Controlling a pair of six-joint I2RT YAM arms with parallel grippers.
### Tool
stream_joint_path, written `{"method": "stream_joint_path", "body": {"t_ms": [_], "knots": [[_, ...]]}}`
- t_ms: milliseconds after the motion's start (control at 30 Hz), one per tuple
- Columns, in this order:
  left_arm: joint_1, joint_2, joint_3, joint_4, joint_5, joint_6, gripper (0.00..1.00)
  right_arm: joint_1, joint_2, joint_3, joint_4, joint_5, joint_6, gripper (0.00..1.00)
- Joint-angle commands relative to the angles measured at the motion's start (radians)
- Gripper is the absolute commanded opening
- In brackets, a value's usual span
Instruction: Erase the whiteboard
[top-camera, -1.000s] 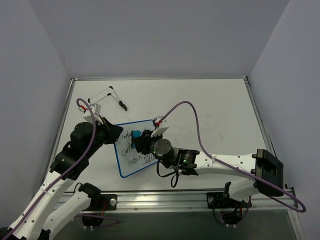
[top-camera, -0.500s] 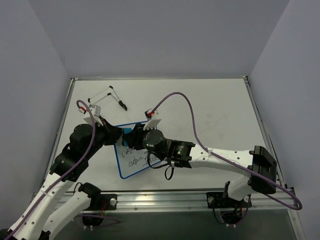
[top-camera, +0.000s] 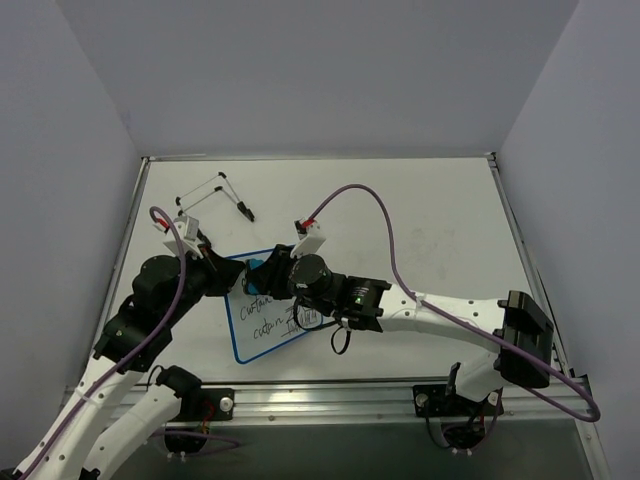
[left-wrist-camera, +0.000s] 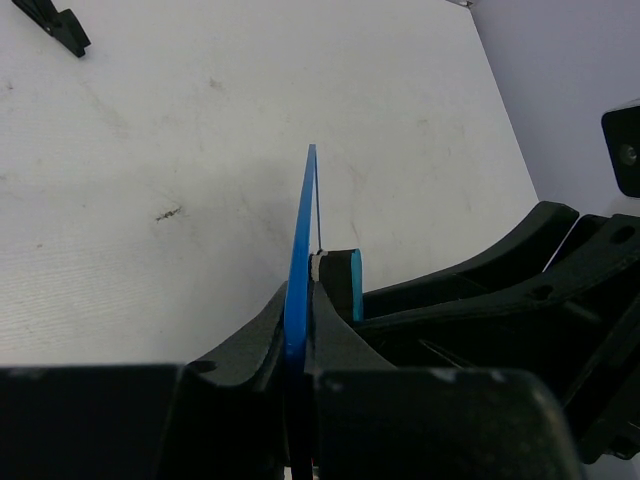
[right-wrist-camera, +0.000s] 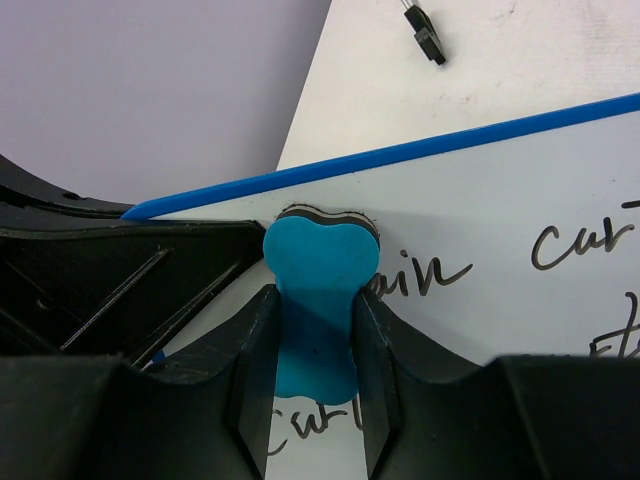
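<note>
The whiteboard has a thin blue frame and black handwriting. It lies tilted on the table's near left. My left gripper is shut on its upper left edge; the left wrist view shows the blue frame edge-on between the jaws. My right gripper is shut on a small blue eraser and presses it on the board's top left area, next to the left gripper. The right wrist view shows the board surface and its writing around the eraser.
A thin wire stand with black clip feet lies at the table's far left; one foot shows in the right wrist view. Grey walls close in left, right and back. A metal rail runs along the near edge.
My right gripper has slid the eraser leftward along the board's top, up to the left gripper. Some writing still shows just right of the eraser. The board has shifted slightly left.
</note>
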Motion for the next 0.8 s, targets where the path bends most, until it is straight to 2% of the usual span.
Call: {"method": "stream_joint_path", "body": {"t_ms": [0, 233, 533, 700, 767], "knots": [[-0.011, -0.006, -0.006, -0.052, 0.066, 0.104, 0.02, 0.025, 0.011, -0.017, -0.013, -0.077, 0.014, 0.0], [-0.012, -0.018, -0.011, -0.041, 0.072, 0.104, 0.02, 0.066, 0.007, -0.009, -0.007, -0.124, -0.006, 0.0], [-0.019, -0.031, -0.009, -0.055, 0.032, 0.098, 0.02, 0.069, -0.023, -0.114, 0.025, -0.119, 0.009, 0.0], [-0.023, -0.021, -0.014, -0.046, 0.045, 0.094, 0.02, 0.094, 0.031, -0.077, 0.059, -0.151, -0.036, 0.0], [-0.025, -0.023, -0.014, -0.043, 0.045, 0.091, 0.02, 0.097, 0.049, -0.043, 0.035, -0.121, -0.061, 0.0]]}}
